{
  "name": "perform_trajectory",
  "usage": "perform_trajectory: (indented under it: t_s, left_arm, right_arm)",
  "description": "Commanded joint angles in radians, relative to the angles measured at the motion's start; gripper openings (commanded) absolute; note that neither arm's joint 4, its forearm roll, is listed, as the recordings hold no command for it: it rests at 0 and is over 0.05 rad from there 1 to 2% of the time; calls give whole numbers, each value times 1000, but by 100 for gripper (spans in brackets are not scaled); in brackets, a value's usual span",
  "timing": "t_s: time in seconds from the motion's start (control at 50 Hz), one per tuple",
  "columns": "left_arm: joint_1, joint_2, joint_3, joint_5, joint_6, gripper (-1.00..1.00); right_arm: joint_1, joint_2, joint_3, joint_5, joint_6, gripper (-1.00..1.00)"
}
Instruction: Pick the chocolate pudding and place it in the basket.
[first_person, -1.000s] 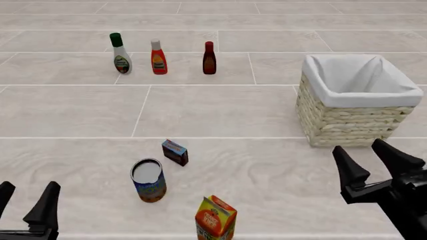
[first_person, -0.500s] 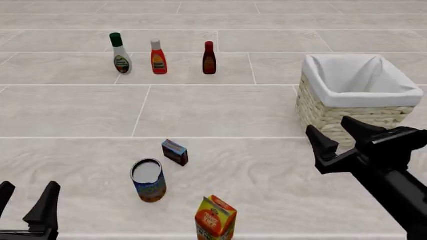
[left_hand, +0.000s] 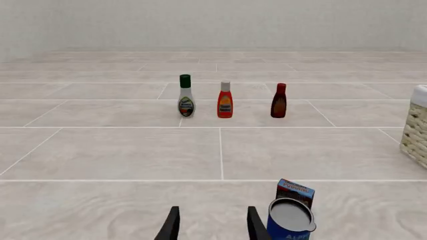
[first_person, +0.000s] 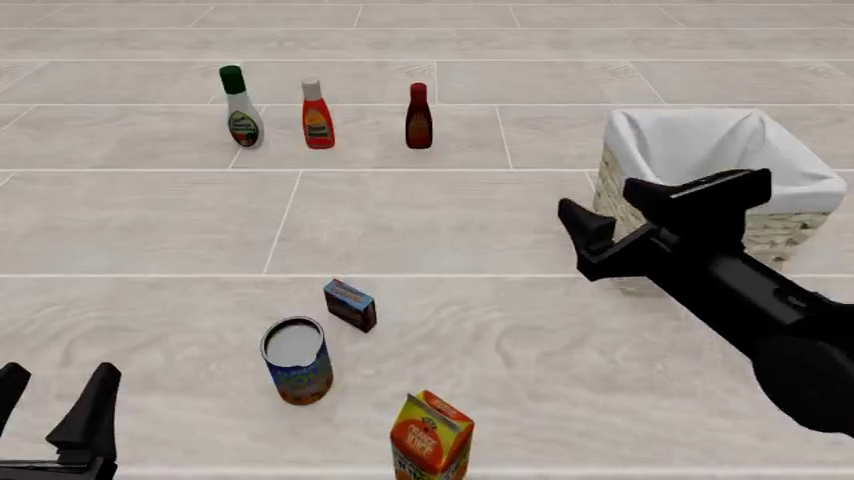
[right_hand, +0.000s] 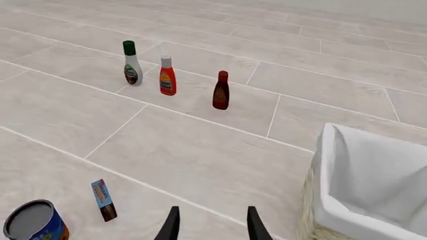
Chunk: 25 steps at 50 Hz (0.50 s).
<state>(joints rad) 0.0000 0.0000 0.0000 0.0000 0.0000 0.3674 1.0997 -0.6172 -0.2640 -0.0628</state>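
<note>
A: My right gripper has climbed from lower right to the basket, jaws wide, empty.

B: Pudding?

A: The chocolate pudding sits lower-center beside 1 can. Left gripper wide too.

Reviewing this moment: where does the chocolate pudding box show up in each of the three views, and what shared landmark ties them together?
Front view: chocolate pudding at lower centre-left, just beyond the can.
Left wrist view: pudding partly hidden behind the can.
Right wrist view: pudding next to the can.
Shared landmark: the row of three bottles, e.g. the green-capped one.
</note>
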Motion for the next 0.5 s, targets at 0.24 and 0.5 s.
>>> perform_trajectory:
  t_s: [0.24, 0.5]
  left_arm:
    - [0, 0, 0, 0, 0, 100]
    - [0, 0, 0, 0, 0, 100]
  right_arm:
    - [109, 191, -217, 83, -8, 100]
    - [144, 303, -358, 154, 1, 100]
